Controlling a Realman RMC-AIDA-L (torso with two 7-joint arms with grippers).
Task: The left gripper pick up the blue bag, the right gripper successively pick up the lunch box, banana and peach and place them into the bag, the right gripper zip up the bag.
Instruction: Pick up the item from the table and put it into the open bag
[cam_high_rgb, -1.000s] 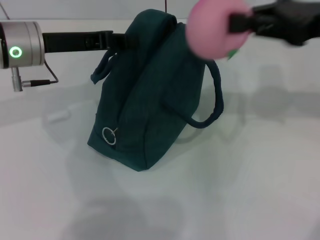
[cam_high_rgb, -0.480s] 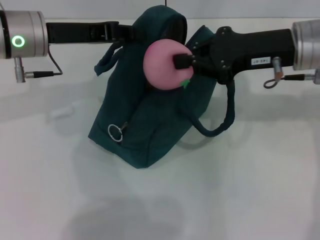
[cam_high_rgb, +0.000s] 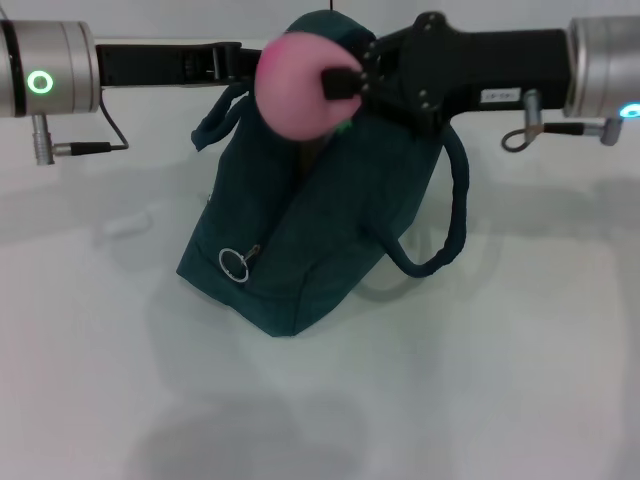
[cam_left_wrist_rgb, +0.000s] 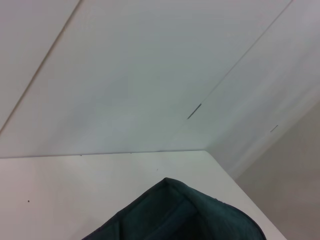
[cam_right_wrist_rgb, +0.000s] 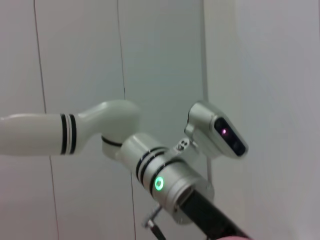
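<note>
Since half a second ago, the round pink peach (cam_high_rgb: 298, 85), pinched by the right gripper (cam_high_rgb: 338, 86), has been carried down and leftward above the dark blue fabric bag (cam_high_rgb: 305, 215) held up near the white table's (cam_high_rgb: 480, 380) far edge by the left gripper (cam_high_rgb: 243, 62), whose fingers are nearly closed; a release off the opening risks the peach rolling away.

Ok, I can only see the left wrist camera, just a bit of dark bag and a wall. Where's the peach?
Observer: In the head view, the right gripper holds the pink peach up by the top of the bag.
Operator: Is the bag lying flat?
Observer: No, it stands on the table, and the left gripper holds its top edge.
Operator: Can you see a zipper pull?
Observer: A silver ring hangs low on the bag's near side.
</note>
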